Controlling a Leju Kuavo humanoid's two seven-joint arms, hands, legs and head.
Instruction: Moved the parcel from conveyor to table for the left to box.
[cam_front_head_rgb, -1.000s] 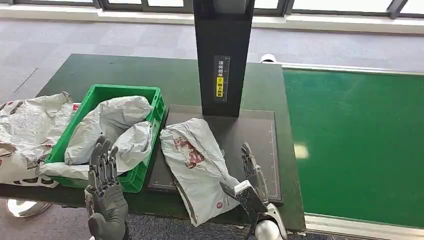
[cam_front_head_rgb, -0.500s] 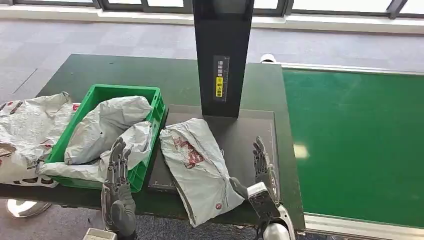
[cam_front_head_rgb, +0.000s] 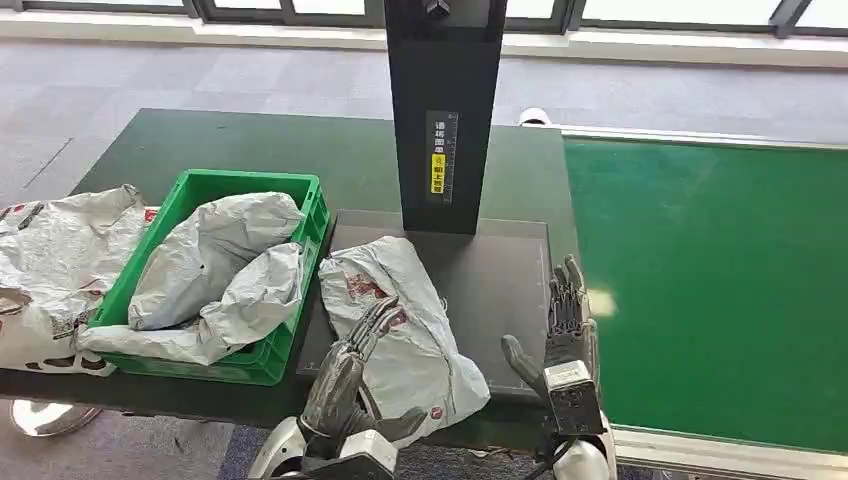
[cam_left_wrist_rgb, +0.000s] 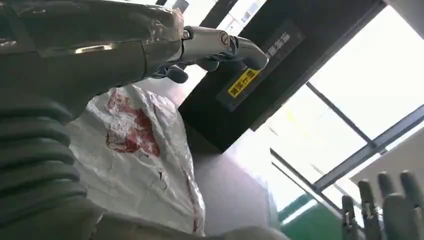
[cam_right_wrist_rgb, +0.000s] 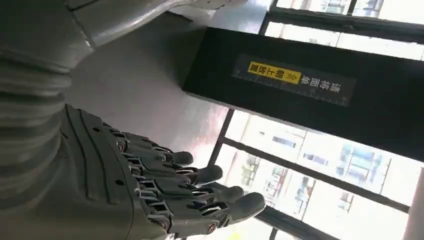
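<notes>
left hand (cam_front_head_rgb: 350, 375) reaching over parcel (cam_front_head_rgb: 405, 330) on dark mat (cam_front_head_rgb: 500, 280), fingers apart, holding nothing.
risk: parcel hangs off the near table edge, a loose grab of the slack bag could drag it off. right hand (cam_front_head_rgb: 565, 335) open, empty, just right of the parcel by the conveyor (cam_front_head_rgb: 710, 290). green crate (cam_front_head_rgb: 215, 185) of bags sits left; black post (cam_front_head_rgb: 440, 110) behind.
</notes>
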